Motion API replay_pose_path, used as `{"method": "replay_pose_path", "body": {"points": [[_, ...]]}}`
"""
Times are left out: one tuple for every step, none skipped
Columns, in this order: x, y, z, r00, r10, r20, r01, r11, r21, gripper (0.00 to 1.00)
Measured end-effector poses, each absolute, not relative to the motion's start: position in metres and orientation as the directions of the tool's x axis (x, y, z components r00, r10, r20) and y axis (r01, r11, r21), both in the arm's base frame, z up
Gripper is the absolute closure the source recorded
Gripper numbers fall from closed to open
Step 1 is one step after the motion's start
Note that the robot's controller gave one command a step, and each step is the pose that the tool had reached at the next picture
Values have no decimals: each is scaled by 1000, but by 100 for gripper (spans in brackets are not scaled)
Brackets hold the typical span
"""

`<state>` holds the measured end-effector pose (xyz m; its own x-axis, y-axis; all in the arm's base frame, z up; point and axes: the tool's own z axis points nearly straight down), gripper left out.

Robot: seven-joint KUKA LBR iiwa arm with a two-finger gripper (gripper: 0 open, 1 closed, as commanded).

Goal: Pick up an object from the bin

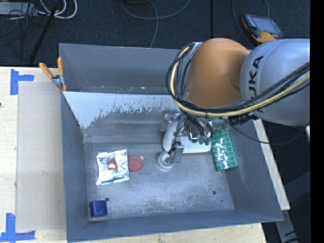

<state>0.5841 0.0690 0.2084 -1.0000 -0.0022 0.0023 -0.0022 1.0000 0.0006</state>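
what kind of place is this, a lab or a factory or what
Most likely a robotics lab's grasping test setup: a KUKA arm reaches into a grey metal bin holding a few odd items, such as a foil packet and a blue block, with loose cables on the dark floor behind.

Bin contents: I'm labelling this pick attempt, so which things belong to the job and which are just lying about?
Job in hand: gripper, low at mid-bin; small grey round piece by its tip, hold unclear.
Lying about: silver foil packet; red disc beside it; blue block, lower-left corner; green circuit board, right side.
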Motion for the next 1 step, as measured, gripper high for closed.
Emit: {"method": "replay_pose_path", "body": {"points": [[578, 128, 75, -999, 47, 9, 47, 999, 0, 0]]}}
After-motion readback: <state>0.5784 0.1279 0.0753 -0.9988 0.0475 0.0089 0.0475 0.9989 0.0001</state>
